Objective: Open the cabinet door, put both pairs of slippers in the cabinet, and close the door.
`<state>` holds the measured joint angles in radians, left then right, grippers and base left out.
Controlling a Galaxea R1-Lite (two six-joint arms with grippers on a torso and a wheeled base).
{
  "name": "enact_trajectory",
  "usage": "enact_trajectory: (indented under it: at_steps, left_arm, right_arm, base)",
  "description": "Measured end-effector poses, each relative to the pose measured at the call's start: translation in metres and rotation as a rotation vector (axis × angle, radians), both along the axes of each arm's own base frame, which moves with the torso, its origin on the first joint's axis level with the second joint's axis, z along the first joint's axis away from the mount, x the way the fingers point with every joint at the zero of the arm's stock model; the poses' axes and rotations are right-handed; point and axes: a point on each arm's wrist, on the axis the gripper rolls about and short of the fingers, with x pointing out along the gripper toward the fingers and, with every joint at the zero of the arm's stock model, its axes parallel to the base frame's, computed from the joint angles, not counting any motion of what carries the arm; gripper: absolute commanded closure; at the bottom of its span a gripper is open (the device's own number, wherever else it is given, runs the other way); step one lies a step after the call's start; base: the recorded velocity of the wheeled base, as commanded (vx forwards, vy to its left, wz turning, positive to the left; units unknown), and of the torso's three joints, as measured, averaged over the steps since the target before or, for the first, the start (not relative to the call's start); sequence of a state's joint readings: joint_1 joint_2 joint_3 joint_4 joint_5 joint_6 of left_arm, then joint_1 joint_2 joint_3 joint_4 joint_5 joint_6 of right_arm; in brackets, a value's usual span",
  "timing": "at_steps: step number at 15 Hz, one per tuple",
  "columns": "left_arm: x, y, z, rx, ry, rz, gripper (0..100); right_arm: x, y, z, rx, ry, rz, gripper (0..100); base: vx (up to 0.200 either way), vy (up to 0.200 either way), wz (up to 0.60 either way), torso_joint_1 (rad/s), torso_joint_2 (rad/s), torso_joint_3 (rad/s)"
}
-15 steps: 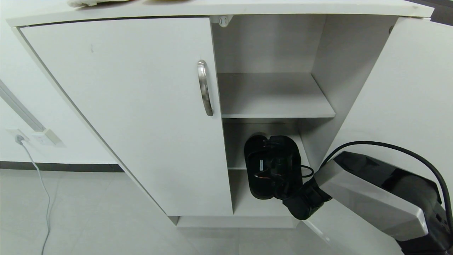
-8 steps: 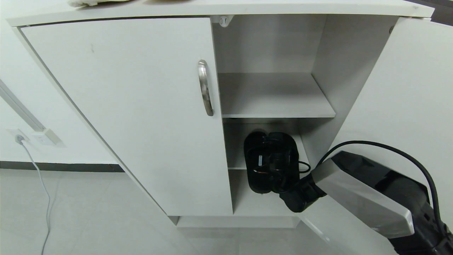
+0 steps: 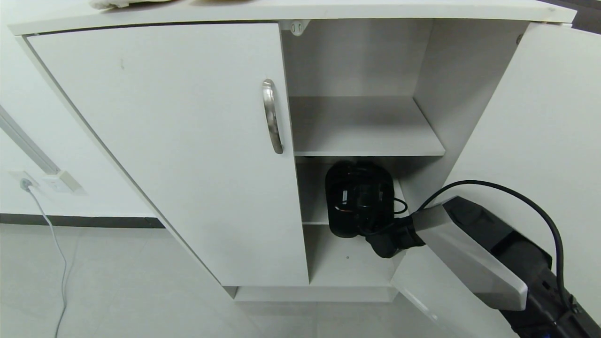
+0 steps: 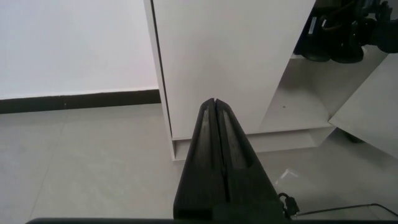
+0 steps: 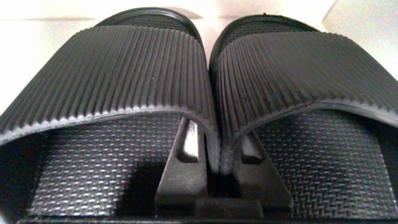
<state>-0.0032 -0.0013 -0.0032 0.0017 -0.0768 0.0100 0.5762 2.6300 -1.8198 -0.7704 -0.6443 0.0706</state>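
A pair of black slippers [image 3: 359, 199] hangs side by side inside the open right half of the white cabinet [image 3: 155, 141], just above its lower shelf [image 3: 311, 217] and under the middle shelf [image 3: 361, 126]. My right gripper [image 5: 217, 163] is shut on the slippers [image 5: 205, 81], its fingers [image 5: 185, 163] pinching the two inner strap edges together. From the head view the right gripper [image 3: 382, 234] enters from the lower right. The right door [image 3: 540, 141] stands open. My left gripper [image 4: 214, 106] is shut on nothing, low over the floor in front of the cabinet; the slippers [image 4: 336, 37] show beyond it.
The left door is closed, with a metal handle [image 3: 272, 117]. The cabinet's bottom compartment [image 3: 342, 267] is bare. A pale cloth [image 3: 117, 3] lies on the cabinet top. A wall socket with a cable [image 3: 26, 184] sits at the left, above open grey floor.
My right arm has carried the slippers deeper into the cabinet. The left door has not moved.
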Motion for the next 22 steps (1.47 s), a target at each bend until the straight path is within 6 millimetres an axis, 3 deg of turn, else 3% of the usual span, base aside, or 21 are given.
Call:
enact_trajectory:
  at_steps: [3, 4, 9, 14, 19, 22]
  left_arm:
    - [0.000, 0.000, 0.000, 0.000, 0.000, 0.000, 100]
    - [0.000, 0.000, 0.000, 0.000, 0.000, 0.000, 100]
    - [0.000, 0.000, 0.000, 0.000, 0.000, 0.000, 100]
    - [0.000, 0.000, 0.000, 0.001, 0.000, 0.000, 100]
    - [0.000, 0.000, 0.000, -0.001, 0.000, 0.000, 100]
    - [0.000, 0.000, 0.000, -0.001, 0.000, 0.000, 100]
  right_arm:
    - [0.010, 0.000, 0.001, 0.002, -0.002, 0.001, 100]
    - [0.012, 0.000, 0.001, -0.002, 0.005, 0.008, 0]
    - [0.014, 0.001, -0.006, -0.008, 0.015, 0.008, 0]
    - [-0.005, -0.004, -0.006, -0.009, 0.018, 0.014, 0]
    - [-0.044, -0.010, 0.008, -0.005, 0.011, 0.039, 0]
    - [-0.084, -0.015, 0.010, -0.025, 0.038, 0.081, 0]
  base:
    - [0.000, 0.000, 0.00, 0.000, 0.00, 0.000]
    - [0.000, 0.000, 0.00, 0.000, 0.00, 0.000]
    - [0.000, 0.000, 0.00, 0.000, 0.00, 0.000]
    - [0.000, 0.000, 0.00, 0.000, 0.00, 0.000]
    - [0.000, 0.000, 0.00, 0.000, 0.00, 0.000]
    - [0.000, 0.000, 0.00, 0.000, 0.00, 0.000]
